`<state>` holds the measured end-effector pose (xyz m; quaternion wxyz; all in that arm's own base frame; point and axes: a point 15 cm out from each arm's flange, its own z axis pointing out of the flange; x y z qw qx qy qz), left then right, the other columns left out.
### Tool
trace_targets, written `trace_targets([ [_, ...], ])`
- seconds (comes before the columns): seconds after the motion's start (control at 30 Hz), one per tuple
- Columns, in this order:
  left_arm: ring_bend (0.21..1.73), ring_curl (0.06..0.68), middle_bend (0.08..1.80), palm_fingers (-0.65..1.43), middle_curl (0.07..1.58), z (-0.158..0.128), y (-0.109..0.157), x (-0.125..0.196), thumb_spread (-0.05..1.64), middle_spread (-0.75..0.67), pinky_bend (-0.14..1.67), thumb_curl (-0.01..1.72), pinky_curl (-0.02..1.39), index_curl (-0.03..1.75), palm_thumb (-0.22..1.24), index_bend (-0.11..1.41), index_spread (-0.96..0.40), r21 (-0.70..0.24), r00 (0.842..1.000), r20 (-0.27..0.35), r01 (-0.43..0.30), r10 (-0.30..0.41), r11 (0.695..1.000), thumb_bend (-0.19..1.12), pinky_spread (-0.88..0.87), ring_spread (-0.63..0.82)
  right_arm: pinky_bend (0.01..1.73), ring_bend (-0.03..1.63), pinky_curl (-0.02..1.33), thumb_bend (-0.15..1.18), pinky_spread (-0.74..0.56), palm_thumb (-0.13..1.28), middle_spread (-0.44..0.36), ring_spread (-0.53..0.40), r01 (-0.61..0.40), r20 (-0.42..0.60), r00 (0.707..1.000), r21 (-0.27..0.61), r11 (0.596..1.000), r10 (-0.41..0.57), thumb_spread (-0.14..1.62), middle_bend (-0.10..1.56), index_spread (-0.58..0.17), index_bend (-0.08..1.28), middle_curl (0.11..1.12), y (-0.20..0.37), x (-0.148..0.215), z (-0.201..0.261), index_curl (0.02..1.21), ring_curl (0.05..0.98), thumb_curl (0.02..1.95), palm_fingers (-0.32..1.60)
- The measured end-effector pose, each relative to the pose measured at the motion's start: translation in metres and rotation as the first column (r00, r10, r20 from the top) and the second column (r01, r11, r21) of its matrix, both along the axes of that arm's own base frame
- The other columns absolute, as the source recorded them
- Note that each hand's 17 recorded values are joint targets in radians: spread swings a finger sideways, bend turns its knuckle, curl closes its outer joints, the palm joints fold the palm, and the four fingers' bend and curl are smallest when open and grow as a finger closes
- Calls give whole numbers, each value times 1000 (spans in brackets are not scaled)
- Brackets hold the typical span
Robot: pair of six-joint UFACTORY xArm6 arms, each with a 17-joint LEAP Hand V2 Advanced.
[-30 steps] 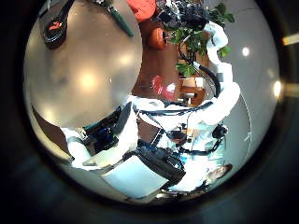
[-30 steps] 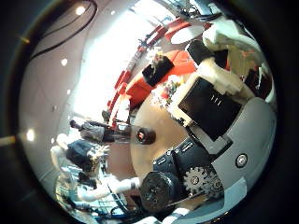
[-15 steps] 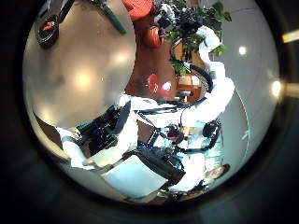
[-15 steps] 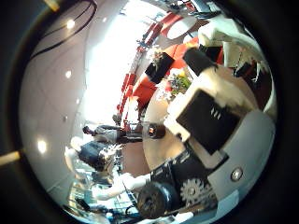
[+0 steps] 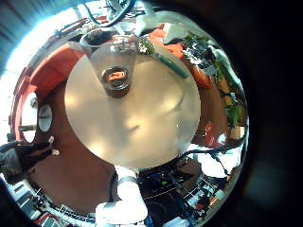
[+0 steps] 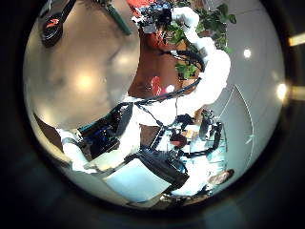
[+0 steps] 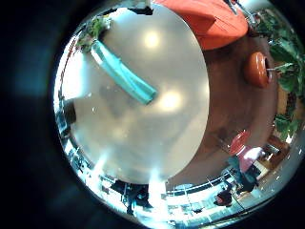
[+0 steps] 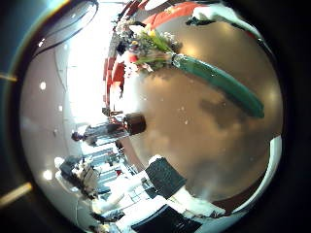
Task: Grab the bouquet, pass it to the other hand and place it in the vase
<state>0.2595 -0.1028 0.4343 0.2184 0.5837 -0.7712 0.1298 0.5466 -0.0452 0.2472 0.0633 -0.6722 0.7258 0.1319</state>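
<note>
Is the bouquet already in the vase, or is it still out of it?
Out. The bouquet lies flat on the round table, its wrapped stem stretched along the tabletop, and the vase stands apart from it.

A broad, bare stretch of the round, glossy tabletop [image 7: 143, 114] lies open; only the bouquet in its teal wrapper [image 8: 219, 83], near the rim, and the dark, round vase [image 5: 116, 80] interrupt it.

1 bouquet [image 8: 180, 60] | 1 vase [image 8: 135, 123] | 1 table [image 7: 172, 143]
</note>
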Motion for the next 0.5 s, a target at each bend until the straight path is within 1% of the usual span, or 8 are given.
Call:
trace_targets([
  [0.07,461,211,194,113,335,-1,1,0,1058,431,184,331,269,366,396,183,183,2,1000,1,7,-7,1000,-25,532,588,433,589,335,-23,275,378,67,116,2,0,1000,-47,999,-2,1124,519,-236,388,392,3,11,-6,442,284,469,91],
  [0.17,461,212,194,113,334,-2,11,2,1058,431,185,331,269,366,394,183,183,7,1000,1,-12,12,1000,-25,532,589,390,616,319,-23,271,388,63,97,9,-15,1000,-95,995,-11,1120,514,-221,334,388,2,16,-16,421,288,450,173],
  [0.3,461,212,194,113,334,-5,8,1,1058,431,185,332,268,366,393,183,183,5,1000,-8,4,-4,1000,-24,532,589,348,637,303,-21,252,416,47,59,-1,-50,999,-150,989,-6,1111,508,-207,291,388,8,18,-36,409,293,435,251],
  [0.4,460,213,194,113,334,-6,17,4,1058,431,185,333,268,366,393,183,183,11,1000,-6,-16,16,1000,-24,532,589,321,633,294,-23,247,424,37,42,2,-67,998,-166,986,-13,1100,507,-205,275,390,5,16,-44,409,295,428,283],
  [0.5,460,213,194,113,334,-5,14,6,1058,431,185,333,268,366,393,183,183,4,1000,-11,-8,8,1000,-24,532,589,282,620,282,-22,249,431,23,22,-12,-90,996,-171,985,-3,1099,518,-210,287,398,11,15,-58,415,292,420,322],
])
